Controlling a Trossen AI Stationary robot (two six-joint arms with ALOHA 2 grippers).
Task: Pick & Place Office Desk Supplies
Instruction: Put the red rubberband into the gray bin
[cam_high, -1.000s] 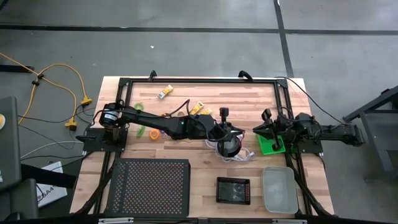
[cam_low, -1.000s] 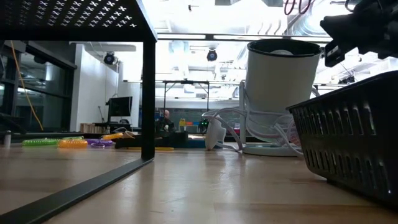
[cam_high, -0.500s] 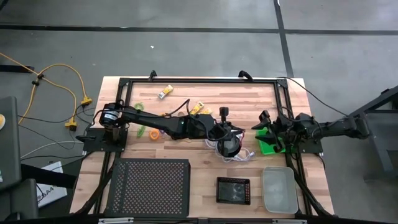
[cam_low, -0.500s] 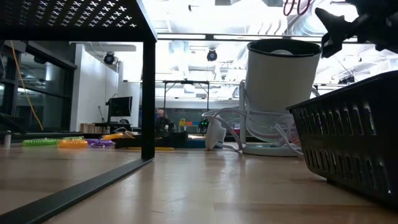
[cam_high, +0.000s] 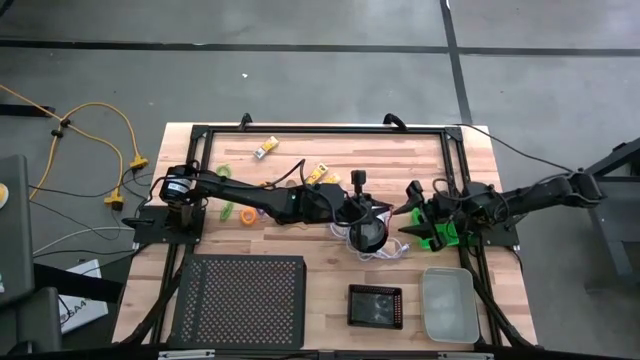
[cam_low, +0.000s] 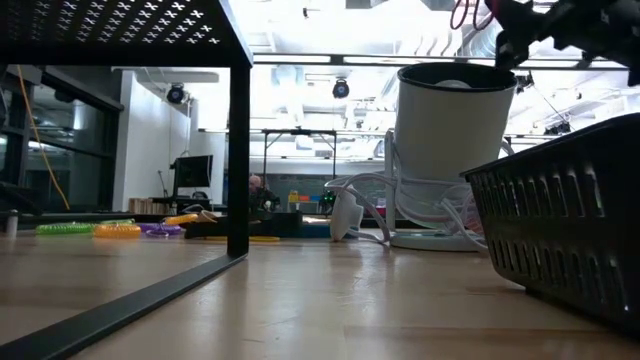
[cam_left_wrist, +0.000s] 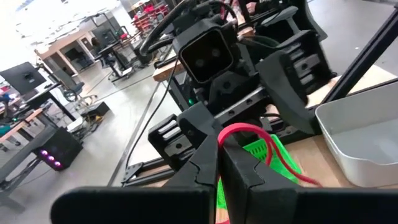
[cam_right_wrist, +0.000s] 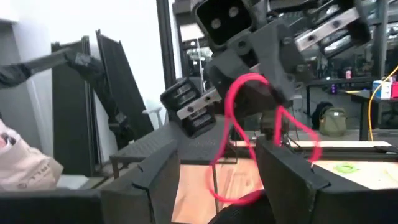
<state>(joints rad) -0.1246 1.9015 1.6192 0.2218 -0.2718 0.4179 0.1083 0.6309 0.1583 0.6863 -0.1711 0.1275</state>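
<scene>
My left gripper (cam_high: 380, 212) reaches level over the middle of the table, above the round white-and-black object (cam_high: 366, 236). It is shut on a thin red cord (cam_left_wrist: 239, 132). My right gripper (cam_high: 408, 208) stands open just to its right, facing it, above the green tray (cam_high: 445, 236). In the right wrist view the cord's loops (cam_right_wrist: 244, 118) hang in front of and between my open right fingers (cam_right_wrist: 163, 171); no touch shows. Yellow-and-white packs (cam_high: 264, 149) and small green and orange loops (cam_high: 246, 215) lie on the far left of the table. My left gripper pinches the red cord between its two shut fingers, at a bend of the cord (cam_left_wrist: 221, 138) by their free ends. The fingers lie level and point toward the table's right edge. The cord loops out past them and hangs slack (cam_right_wrist: 233, 190), clear of the table.
A black mesh tray (cam_high: 240, 298) stands at the near left. A small black tray (cam_high: 375, 306) and a clear tray (cam_high: 448, 304) stand at the near right. A white cord (cam_high: 392, 250) trails from the round object. A black frame (cam_high: 320, 130) rims the table.
My right gripper has risen and shifted a little, still over the green tray, and has opened about halfway. My left gripper has kept still with the red cord.
</scene>
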